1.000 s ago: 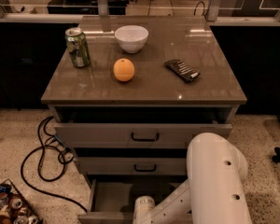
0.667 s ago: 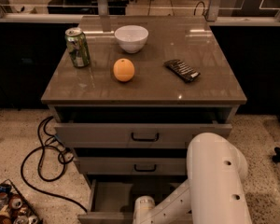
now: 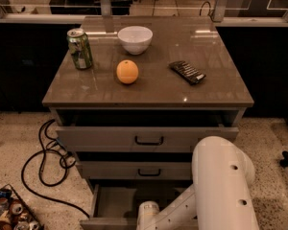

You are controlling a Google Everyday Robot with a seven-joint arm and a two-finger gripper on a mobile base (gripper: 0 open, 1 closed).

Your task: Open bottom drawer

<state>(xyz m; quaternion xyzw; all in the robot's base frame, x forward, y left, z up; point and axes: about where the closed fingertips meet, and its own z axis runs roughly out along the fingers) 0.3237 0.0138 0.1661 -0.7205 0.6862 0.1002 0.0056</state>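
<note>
Standing pulled out well past the middle drawer [image 3: 110,170] above it, the bottom drawer [image 3: 122,200] shows its bare inside, so the task looks all but done. Its front lies at the lower edge of the view, where the white arm [image 3: 221,186] reaches down to it. The gripper is presumably at the handle, out of sight below that edge, so I cannot tell its state. Against the earlier frames nothing differs: drawer, arm, orange [image 3: 127,72] and green can [image 3: 80,49] lie as before.

Bottom drawer [image 3: 127,201] cavity free (arm [image 3: 223,186] crowding right), end effector [image 3: 148,215] at front
</note>
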